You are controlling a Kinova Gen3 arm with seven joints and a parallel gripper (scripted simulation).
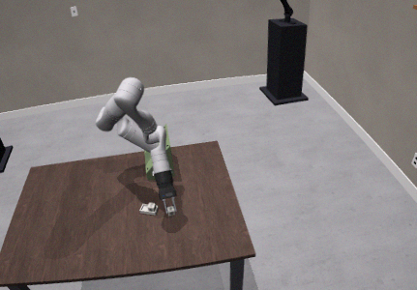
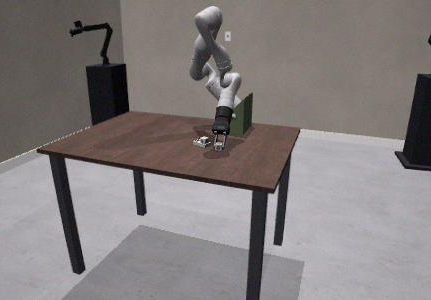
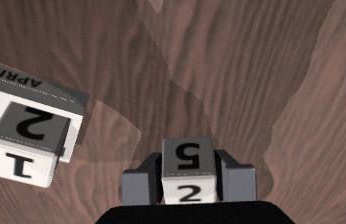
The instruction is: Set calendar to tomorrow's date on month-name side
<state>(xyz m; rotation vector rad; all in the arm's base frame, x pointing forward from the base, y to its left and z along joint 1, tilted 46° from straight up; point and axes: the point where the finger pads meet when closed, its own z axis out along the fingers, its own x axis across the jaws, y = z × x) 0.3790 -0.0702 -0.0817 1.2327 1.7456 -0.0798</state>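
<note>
The white calendar tray lies at the left of the wrist view, with the label APRIL along its edge. One digit cube sits in it, showing 1 on top and 2 on the same side as APRIL. The second digit cube is out of the tray, on the table to its right, showing 2 on top and 5 on one side. My gripper has a finger pressed against each side of this cube. In the top view the gripper stands low at the table, just right of the tray. The exterior view shows the gripper and the tray too.
A green upright board stands on the table behind the arm, also seen in the exterior view. The dark wooden table reaches well beyond the tray on all sides. Black pedestals stand on the floor away from the table.
</note>
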